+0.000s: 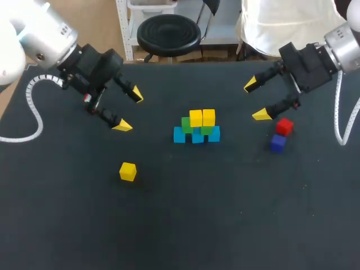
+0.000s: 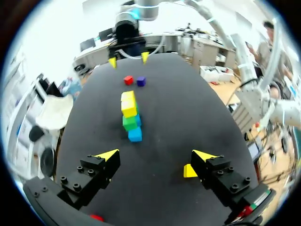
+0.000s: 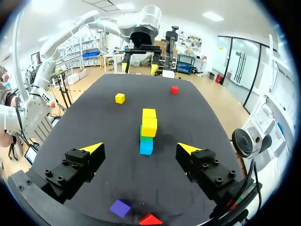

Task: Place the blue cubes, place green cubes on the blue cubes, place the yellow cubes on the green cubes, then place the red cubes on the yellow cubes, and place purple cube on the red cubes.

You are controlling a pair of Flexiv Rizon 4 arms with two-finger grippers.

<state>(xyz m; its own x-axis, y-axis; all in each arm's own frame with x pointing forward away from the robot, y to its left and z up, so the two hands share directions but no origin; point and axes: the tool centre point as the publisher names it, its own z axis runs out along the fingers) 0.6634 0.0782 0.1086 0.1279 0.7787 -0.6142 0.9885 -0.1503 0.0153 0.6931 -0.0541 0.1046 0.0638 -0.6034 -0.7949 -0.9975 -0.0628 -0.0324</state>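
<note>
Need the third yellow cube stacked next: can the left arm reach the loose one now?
Probably yes: the loose yellow cube lies by itself close to the open left gripper, with nothing between them.

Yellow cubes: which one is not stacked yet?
The single yellow cube lying alone on the table, well apart from the rest. The other two yellow cubes sit on the green cubes.

Black table (image 1: 185, 225), matte dark top, straight far edge
</note>
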